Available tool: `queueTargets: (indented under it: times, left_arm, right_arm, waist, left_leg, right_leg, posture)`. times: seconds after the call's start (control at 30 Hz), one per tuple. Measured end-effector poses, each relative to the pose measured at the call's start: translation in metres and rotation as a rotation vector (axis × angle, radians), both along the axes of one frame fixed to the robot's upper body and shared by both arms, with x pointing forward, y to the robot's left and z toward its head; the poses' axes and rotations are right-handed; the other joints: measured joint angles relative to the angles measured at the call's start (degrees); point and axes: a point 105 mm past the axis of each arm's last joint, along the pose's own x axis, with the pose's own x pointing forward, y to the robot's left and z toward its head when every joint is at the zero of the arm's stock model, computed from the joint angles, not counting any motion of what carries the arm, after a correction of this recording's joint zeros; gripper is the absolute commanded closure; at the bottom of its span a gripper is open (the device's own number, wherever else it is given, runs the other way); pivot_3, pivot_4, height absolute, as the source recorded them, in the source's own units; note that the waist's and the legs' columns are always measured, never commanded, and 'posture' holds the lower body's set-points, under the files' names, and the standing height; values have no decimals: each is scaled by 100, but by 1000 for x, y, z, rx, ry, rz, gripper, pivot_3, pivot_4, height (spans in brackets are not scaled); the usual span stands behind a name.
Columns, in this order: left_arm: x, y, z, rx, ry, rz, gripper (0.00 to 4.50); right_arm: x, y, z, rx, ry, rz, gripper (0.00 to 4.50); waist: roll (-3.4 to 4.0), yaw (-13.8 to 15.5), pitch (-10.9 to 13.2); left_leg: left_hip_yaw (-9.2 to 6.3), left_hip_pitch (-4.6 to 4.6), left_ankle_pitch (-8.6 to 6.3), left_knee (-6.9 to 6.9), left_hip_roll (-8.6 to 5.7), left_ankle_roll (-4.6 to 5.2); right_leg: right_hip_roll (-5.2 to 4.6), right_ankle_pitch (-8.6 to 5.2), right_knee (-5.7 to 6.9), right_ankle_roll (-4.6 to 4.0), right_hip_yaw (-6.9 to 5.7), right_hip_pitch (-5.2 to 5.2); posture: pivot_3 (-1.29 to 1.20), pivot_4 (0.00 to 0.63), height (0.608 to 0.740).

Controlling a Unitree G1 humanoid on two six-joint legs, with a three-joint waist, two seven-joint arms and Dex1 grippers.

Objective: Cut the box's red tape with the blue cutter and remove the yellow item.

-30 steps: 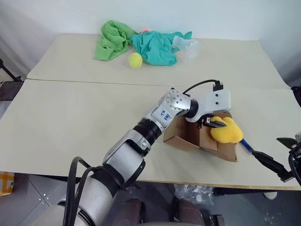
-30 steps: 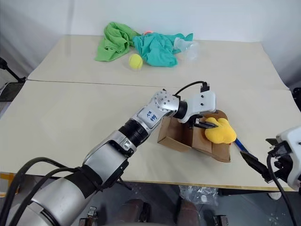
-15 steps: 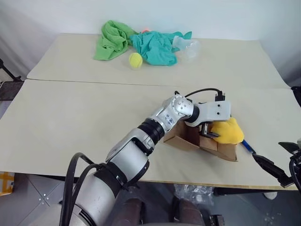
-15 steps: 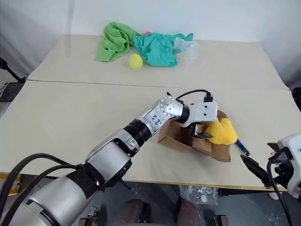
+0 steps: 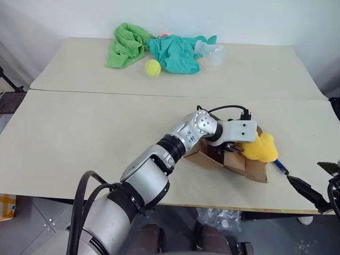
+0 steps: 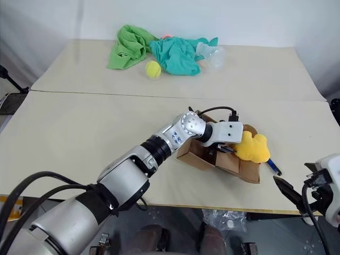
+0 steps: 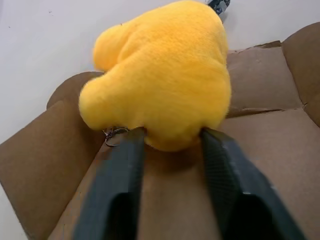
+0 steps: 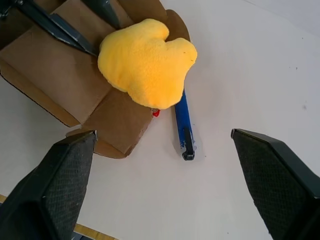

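Note:
The box (image 5: 211, 157) lies opened on the table's near right, flaps spread. The yellow item (image 5: 260, 147) rests on its right side, bulging over the edge. My left gripper (image 7: 172, 132) reaches into the box and is shut on the yellow item (image 7: 165, 75), one black finger (image 7: 120, 185) pressing each side of its lower edge. The blue cutter (image 8: 183, 122) lies on the table just right of the box, partly under the yellow item. A red scrap of the red tape (image 8: 156, 113) shows at a flap edge. My right gripper (image 8: 163, 132) hovers open near the table's front right, apart from everything.
At the far side lie a green cloth (image 5: 126, 45), a teal cloth (image 5: 172, 53), a tennis ball (image 5: 153, 67) and a clear plastic piece (image 5: 213, 53). A seam (image 5: 106, 93) runs across between two tabletops. The front edge (image 5: 239, 204) is just below the box.
My left gripper sank lower into the box and closed on the yellow item. The right arm stayed where it was.

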Motion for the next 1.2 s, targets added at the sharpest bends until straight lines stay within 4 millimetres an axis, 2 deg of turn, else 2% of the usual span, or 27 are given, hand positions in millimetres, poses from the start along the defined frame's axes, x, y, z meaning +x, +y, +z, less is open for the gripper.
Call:
queueTargets:
  times: [0.1, 0.53, 0.87, 1.07, 1.13, 1.2]
  left_arm:
    - [-1, 0, 0, -3, 6, -7, 4491]
    - [-1, -1, 17, -100, 75, -6, 4491]
    - [-15, -12, 68, -246, 63, -87, 4491]
    - [-10, -5, 119, -387, 50, -62, 4491]
    - [-11, -4, 125, -402, 38, -62, 4491]
    - [-11, -8, 114, -365, 34, -52, 4491]
  right_arm:
    - [0, 0, 0, 3, 1, 2, 0]
    - [0, -1, 2, -5, -1, -1, 0]
    - [-1, -4, 6, -13, -16, -13, 0]
    - [0, -5, 6, -14, -6, -6, 0]
    - [0, -8, 6, -7, -2, -10, 0]
    - [3, -9, 10, -19, -6, -2, 0]
  waist:
    - [0, 1, 0]
    - [0, 3, 0]
    - [0, -1, 0]
    - [0, -6, 0]
    - [1, 3, 0]
    - [0, 5, 0]
  left_leg:
    - [0, 0, 0, 0, 0, 1]
    - [1, 0, 0, 0, -1, 1]
    - [4, 0, -1, 1, -2, 2]
    - [6, 0, -2, 1, -2, 3]
    - [5, 2, -2, 1, -3, 3]
    - [7, 1, -1, 2, -9, 6]
  right_leg:
    - [0, 0, 0, 0, 0, 0]
    - [0, 0, 1, 0, 0, 0]
    - [0, 1, 2, 1, 3, 0]
    - [0, 1, 1, 2, 4, 0]
    - [0, 1, 2, 2, 3, 2]
    - [0, 3, 1, 6, 8, 2]
  posture:
    - [0, 150, 740]
    - [0, 150, 740]
    - [0, 150, 740]
    - [0, 150, 740]
    - [0, 150, 740]
    - [0, 150, 740]
